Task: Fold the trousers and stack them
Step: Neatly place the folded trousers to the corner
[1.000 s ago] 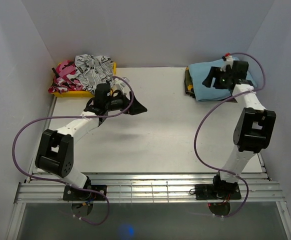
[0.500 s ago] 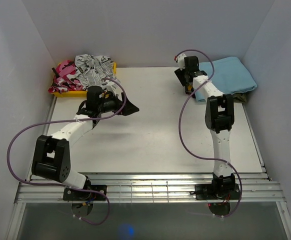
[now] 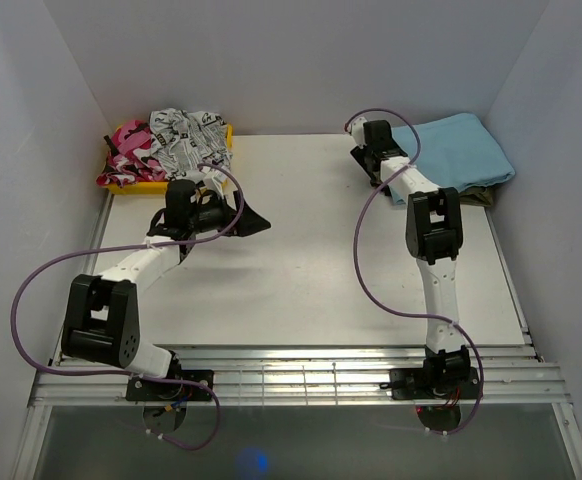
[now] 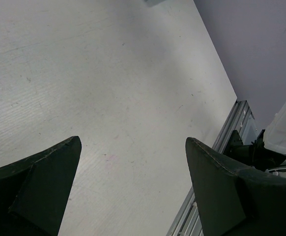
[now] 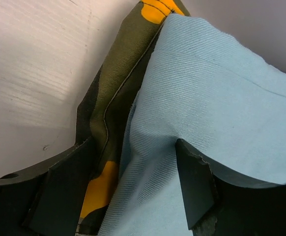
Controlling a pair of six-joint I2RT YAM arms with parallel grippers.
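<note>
Right gripper (image 5: 133, 164), jaws spread, straddles the trousers (image 3: 456, 150) near edge. Best pinch blue only, not olive garment (image 5: 111, 101) beneath. Left gripper (image 4: 133, 162) gapes empty, well apart from trousers.

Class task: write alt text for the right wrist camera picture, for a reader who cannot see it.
The right gripper, jaws open, is at the edge of the folded light-blue trousers. The trousers lie on an olive-and-orange cloth, with the white table to the left.
</note>
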